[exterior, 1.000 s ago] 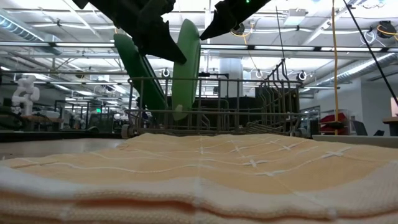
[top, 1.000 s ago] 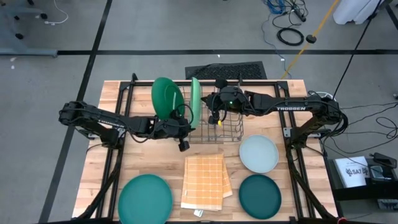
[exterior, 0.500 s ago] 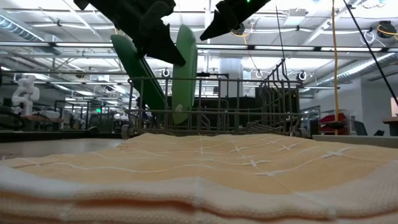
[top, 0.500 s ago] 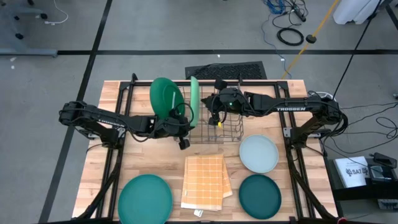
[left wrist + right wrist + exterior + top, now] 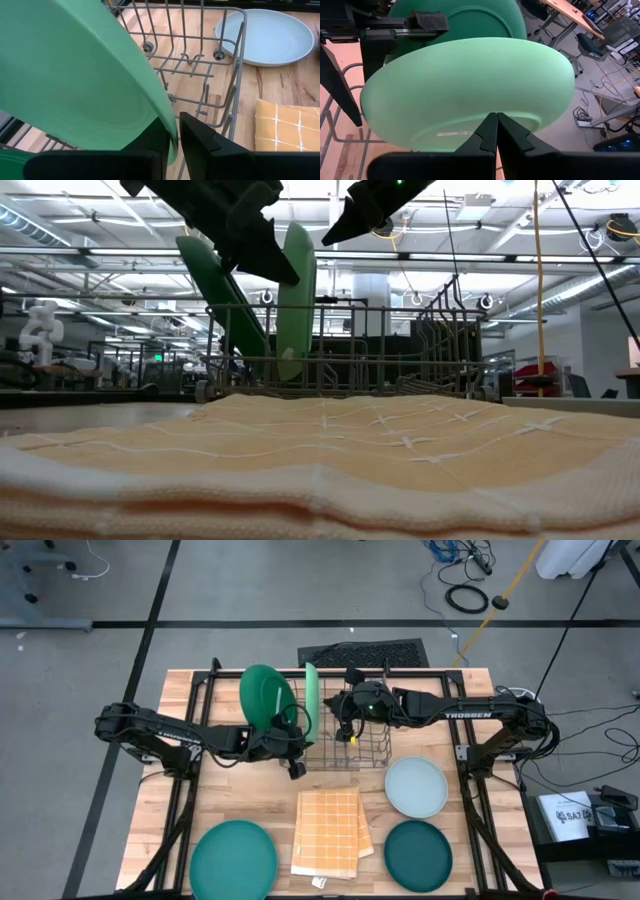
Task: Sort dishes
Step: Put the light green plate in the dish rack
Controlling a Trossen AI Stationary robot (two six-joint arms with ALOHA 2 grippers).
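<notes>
The mid green plate (image 5: 266, 692) stands tilted at the left end of the grey wire rack (image 5: 365, 747), its top leaning toward the table's left. Its lower edge sits between the rack wires (image 5: 248, 352). Beside it the light green plate (image 5: 311, 705) (image 5: 470, 85) stands on edge in the rack. My left gripper is on its rim. My right gripper (image 5: 345, 730) (image 5: 496, 117) is shut, with its tips at that plate's underside. The teal plate (image 5: 233, 858), pale blue-grey plate (image 5: 416, 787) and dark teal plate (image 5: 418, 854) lie flat on the table. My left gripper has the light green plate's rim (image 5: 167, 117) between its two fingers, one on each face. It comes from the table's left and from above the rack. The plate stands on edge and its lower edge is in the rack. My right gripper's shut fingertips (image 5: 492, 125) are at the light green plate's underside near the rim (image 5: 485, 112). Whether they touch it I cannot tell.
The orange-yellow checked cloth (image 5: 330, 830) lies on the table in front of the rack, between the teal and dark teal plates. The rack's right half (image 5: 200, 65) holds only bare wire prongs. Black frame bars run along the table's left and right sides.
My left gripper has stayed in place. The mid green plate's top has tipped further left, away from the light green plate, while its lower edge has stayed in the rack.
</notes>
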